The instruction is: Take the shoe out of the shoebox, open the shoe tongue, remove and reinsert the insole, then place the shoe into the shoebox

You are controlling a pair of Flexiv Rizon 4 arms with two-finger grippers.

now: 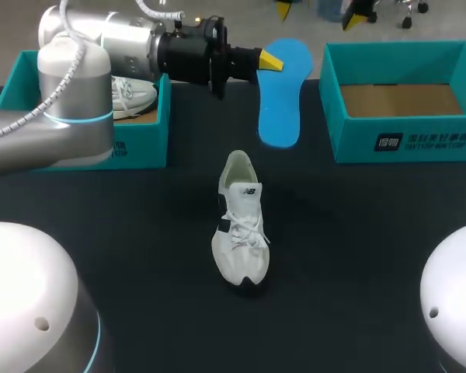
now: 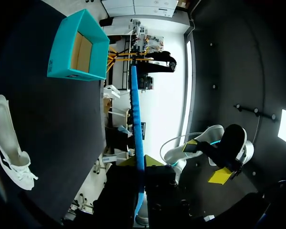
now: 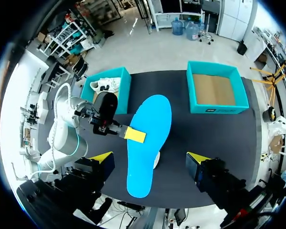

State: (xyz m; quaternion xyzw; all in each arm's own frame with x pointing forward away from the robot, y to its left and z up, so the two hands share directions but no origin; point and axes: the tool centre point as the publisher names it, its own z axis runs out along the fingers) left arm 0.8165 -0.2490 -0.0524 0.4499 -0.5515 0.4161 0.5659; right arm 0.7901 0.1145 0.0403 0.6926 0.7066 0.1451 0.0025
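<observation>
Insole: blue, flat, foot-shaped, held off the table at the far side, between the 2 boxes. Left gripper is clamped on its side edge. Shoe: white w/ dark patches, laced, upright mid-table, toe toward the robot, well apart from the insole.

Left wrist view gives the insole edge-on, a thin blue strip running out ahead of the fingers. Right wrist view looks down on its full outline, w/ 1 yellow tip on top, and it covers most of the shoe there. Right gripper hangs high over the table, fingers spread wide, gripping nothing.

Table is black. Left box, teal, has a 2nd shoe in it. Right box, teal, shows a bare cardboard floor.
</observation>
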